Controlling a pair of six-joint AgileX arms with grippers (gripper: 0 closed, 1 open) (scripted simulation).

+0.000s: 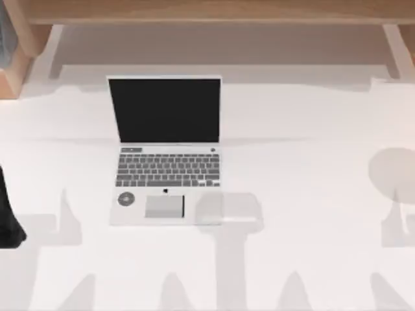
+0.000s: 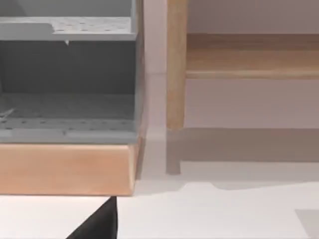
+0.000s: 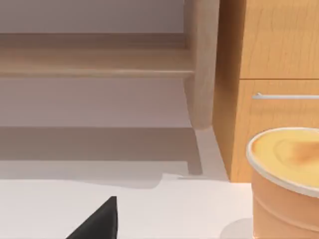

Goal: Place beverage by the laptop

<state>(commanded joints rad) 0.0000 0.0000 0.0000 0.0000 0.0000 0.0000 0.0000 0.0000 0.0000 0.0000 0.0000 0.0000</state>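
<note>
The laptop [image 1: 165,155] lies open on the white table, left of centre, with its black screen up, a grey keyboard and a round sticker [image 1: 126,199] beside the trackpad. The beverage [image 3: 286,179], an orange-tan cup with a yellow-orange top, stands upright on the table in the right wrist view, close in front of my right gripper [image 3: 97,221] and off to one side of it. A dark part of my left arm [image 1: 8,214] shows at the table's left edge. My left gripper [image 2: 97,221] appears as a black tip low over the table.
A wooden shelf frame [image 1: 207,13] runs along the back of the table. A grey perforated cabinet on a wooden base [image 2: 67,79] faces the left wrist. A wooden cabinet with a drawer handle [image 3: 279,50] stands behind the cup.
</note>
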